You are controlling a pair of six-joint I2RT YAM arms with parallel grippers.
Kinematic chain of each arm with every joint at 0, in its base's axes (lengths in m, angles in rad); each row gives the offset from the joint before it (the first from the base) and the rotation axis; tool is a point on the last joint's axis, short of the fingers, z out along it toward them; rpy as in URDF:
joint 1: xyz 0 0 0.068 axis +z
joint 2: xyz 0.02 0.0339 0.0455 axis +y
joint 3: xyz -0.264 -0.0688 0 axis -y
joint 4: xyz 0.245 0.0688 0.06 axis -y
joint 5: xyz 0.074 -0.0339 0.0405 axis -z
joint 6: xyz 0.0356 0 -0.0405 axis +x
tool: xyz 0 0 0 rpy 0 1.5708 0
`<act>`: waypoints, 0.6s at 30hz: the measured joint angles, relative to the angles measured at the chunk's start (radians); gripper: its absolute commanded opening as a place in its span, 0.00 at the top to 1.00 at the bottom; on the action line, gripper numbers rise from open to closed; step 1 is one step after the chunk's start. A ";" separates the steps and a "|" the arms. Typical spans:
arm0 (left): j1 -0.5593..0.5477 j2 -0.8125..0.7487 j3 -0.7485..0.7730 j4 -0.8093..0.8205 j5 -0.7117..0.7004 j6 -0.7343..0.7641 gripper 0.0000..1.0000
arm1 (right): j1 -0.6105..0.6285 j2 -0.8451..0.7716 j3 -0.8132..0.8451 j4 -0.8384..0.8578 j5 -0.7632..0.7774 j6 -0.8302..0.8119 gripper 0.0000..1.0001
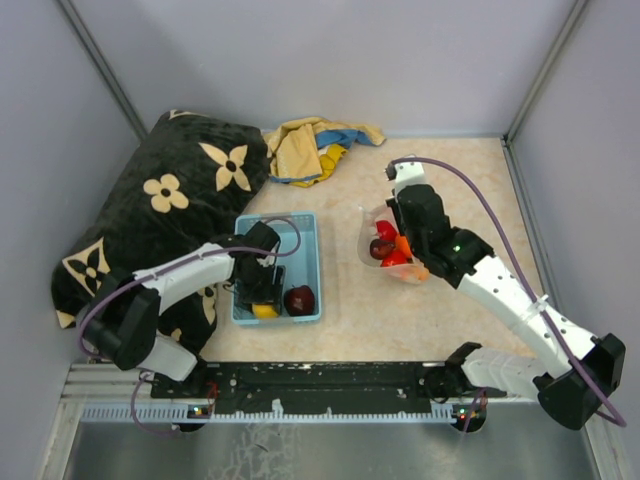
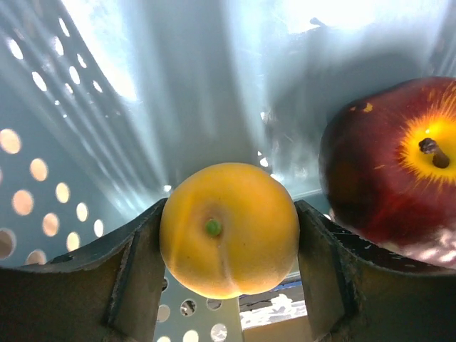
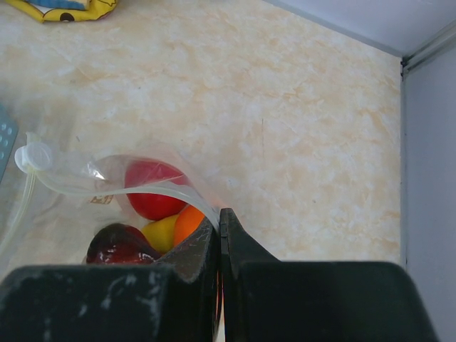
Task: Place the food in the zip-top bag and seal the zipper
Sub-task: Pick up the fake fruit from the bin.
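Two fruits lie in the basket: the left pincer clamps the yellow fruit, the maroon fruit just beside. The right pincer, closed, pinches the zipper of the zip-top bag; next, probably a lift bagward by the left one.

Beige, marbled table between grey walls; at its far left, a black flower-patterned cushion; beside that, at the far edge, a crumpled yellow-and-blue cloth. Near the middle, a light-blue basket; close on its right but apart, the zip-top bag with fruit inside.
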State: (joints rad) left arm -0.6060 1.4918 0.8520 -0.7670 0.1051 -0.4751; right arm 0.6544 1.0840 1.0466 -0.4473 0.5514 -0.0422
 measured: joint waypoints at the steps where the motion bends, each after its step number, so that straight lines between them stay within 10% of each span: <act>1: 0.000 -0.008 0.000 -0.003 -0.006 0.000 0.38 | -0.002 0.000 0.000 0.000 -0.001 0.000 0.99; 18: 0.000 -0.251 0.162 -0.024 -0.191 0.029 0.46 | -0.003 0.005 0.000 0.006 -0.043 0.028 0.99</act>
State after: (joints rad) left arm -0.6060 1.2407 1.0138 -0.7910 -0.0860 -0.4458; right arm 0.6514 1.0893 1.0470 -0.4416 0.5083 -0.0143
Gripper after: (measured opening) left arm 0.704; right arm 0.011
